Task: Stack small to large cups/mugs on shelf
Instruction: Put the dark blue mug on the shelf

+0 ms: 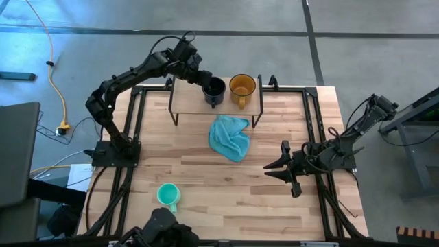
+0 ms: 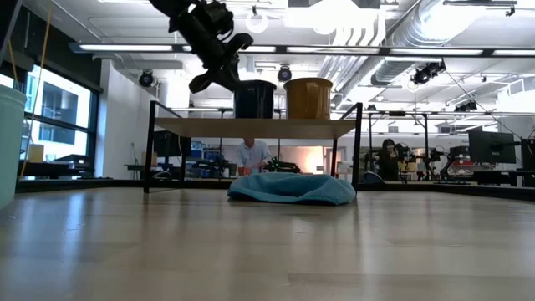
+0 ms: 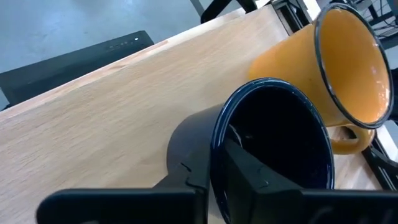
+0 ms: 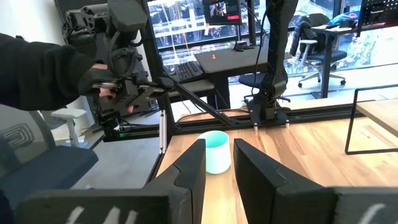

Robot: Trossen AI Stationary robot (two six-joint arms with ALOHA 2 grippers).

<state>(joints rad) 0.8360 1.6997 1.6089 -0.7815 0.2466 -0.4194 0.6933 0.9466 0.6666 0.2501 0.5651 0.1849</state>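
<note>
Two mugs [image 1: 228, 88] on shelf [image 1: 188, 99], one teal mug [image 1: 168, 195] off.

Shelf [image 1: 188, 98]: navy mug [image 1: 215, 90], amber mug [image 1: 242, 86]. Wood-plank table [image 1: 206, 178]: shelf, blue cloth [image 1: 230, 136], teal mug [image 1: 168, 195].

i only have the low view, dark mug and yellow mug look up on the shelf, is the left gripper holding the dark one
Observer: Yes. In the left wrist view the left gripper is shut on the dark mug, one finger inside its rim.
Operator: is it touching the yellow mug
Observer: From above, the dark mug and the yellow mug stand side by side on the shelf; I cannot tell whether they touch.
Operator: where's the third mug
Observer: The green mug stands on the table's near left part, away from the shelf.
Operator: right arm busy
Observer: No. The right gripper waits raised on the right side, fingers open, holding nothing.
</note>
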